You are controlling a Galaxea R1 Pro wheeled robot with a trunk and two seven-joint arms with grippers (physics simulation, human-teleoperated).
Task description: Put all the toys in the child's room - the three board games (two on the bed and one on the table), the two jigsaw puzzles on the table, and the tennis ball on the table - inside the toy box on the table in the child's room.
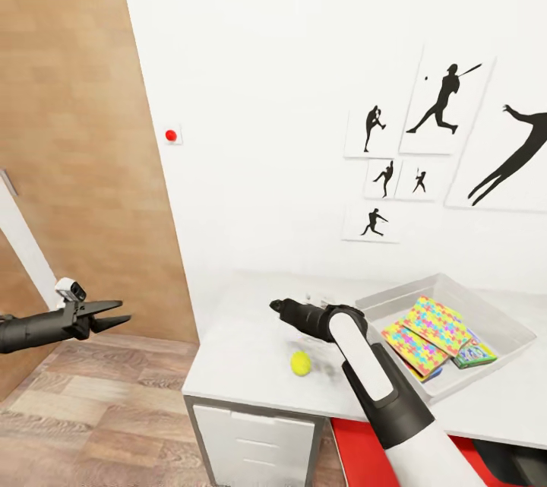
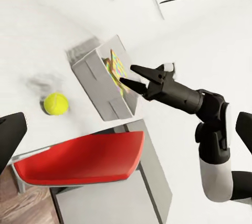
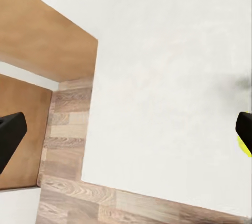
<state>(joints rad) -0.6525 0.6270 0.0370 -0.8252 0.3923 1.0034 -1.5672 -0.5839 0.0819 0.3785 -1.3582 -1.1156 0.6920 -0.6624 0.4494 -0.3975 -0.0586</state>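
Observation:
The tennis ball (image 1: 301,363) (image 2: 55,104) lies on the white table (image 1: 241,354) near its front edge. Just behind the ball, well above the tabletop, my right gripper (image 1: 276,307) (image 2: 127,75) hangs open and empty. In the right wrist view its fingers (image 3: 8,139) stand wide apart over the tabletop, with a sliver of the ball (image 3: 242,148) beside one fingertip. The grey toy box (image 1: 507,329) (image 2: 93,80) stands to the right and holds two jigsaw puzzles (image 1: 434,324) and a green board game (image 1: 475,354). My left gripper (image 1: 124,311) is open over the floor, left of the table.
A red chair (image 1: 363,443) (image 2: 84,157) is tucked under the table's front. White drawers (image 1: 254,441) sit below the table's left end. A wooden wardrobe door (image 1: 76,137) stands at the left, with wood-plank floor (image 1: 106,411) below it. Silhouette pictures (image 1: 444,99) hang on the wall.

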